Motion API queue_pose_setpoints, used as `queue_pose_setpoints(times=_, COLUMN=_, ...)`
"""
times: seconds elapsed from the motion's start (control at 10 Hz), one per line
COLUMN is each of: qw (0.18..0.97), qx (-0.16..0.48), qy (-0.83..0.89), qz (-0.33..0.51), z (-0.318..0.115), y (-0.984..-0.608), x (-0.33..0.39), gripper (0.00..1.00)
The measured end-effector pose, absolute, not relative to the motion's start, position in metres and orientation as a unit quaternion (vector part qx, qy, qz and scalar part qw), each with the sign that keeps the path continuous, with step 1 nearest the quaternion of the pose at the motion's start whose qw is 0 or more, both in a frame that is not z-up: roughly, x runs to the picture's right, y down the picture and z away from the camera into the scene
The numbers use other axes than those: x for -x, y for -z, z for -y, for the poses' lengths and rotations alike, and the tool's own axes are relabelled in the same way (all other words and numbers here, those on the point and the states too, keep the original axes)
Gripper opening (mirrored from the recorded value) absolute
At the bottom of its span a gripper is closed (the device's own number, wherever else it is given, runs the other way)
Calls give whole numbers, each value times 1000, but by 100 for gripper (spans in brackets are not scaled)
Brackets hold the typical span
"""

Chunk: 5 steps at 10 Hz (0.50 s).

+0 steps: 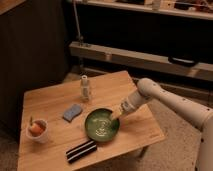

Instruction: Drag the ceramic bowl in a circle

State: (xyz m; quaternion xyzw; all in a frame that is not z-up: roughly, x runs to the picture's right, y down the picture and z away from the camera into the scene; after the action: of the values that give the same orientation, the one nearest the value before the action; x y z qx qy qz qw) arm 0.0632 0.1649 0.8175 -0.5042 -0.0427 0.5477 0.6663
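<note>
Dark green ceramic bowl [101, 125] on wooden table [135, 90]; gripper [116, 114] at bowl's rim on the arm's side, angled down presumably to catch the edge for dragging, clenched or released impossible to tell; sponge [73, 112] behind bowl, cup [37, 131] well apart.

Wide, shallow, round ceramic bowl [101, 126]: glossy dark green, pale concentric swirl marks inside. Upright, mouth up. Sits flat on the light wooden table [115, 90], in its front middle part, close to the near edge. The gripper [116, 115] is at the bowl's far right rim; contact unclear.
</note>
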Motion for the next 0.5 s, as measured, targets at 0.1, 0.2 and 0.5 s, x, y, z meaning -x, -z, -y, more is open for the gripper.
queue_pose_setpoints(times=0.1, qw=666, qx=507, qy=-547, qz=39, z=-170, y=-819, x=-63, gripper=51)
queue_pose_setpoints(times=0.2, qw=664, qx=509, qy=-547, qz=36, z=-175, y=-820, x=-63, gripper=51)
queue_pose_setpoints(times=0.5, qw=660, qx=513, qy=-548, qz=33, z=-186, y=-825, x=-61, gripper=51)
